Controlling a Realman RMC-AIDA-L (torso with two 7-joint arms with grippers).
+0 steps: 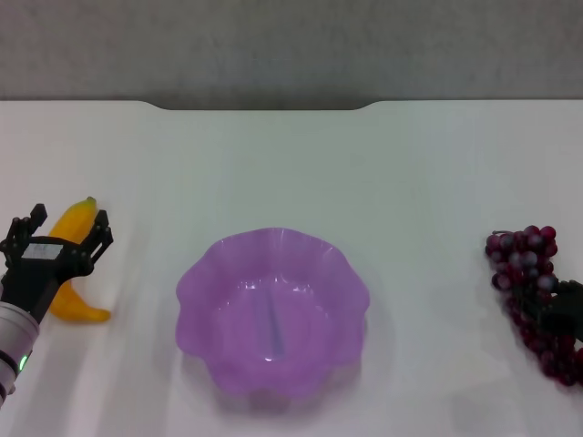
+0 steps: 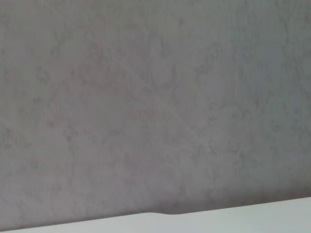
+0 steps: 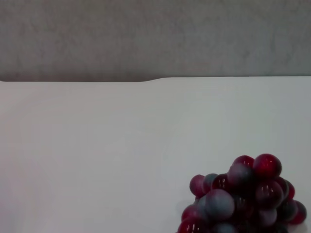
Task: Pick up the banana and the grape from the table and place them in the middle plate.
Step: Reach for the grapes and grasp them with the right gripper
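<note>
Left gripper (image 1: pixel 59 232) straddles one banana (image 1: pixel 73 273); one grape (image 1: pixel 533 296) bunch, one middle plate (image 1: pixel 196 282)

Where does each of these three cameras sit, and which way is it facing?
Head view: from the robot's head, looking down at the white flat tabletop, translucent purple scalloped plate, curved yellow banana and dark red grape bunch; the left gripper sits over the banana, fingers spread, the right gripper at the grapes.
Left wrist view: looks outward at the grey wall; no arm shows.
Right wrist view: faces the grapes, table, wall; no fingers visible.
Both wrist views share the wall and the table's notched edge.
</note>
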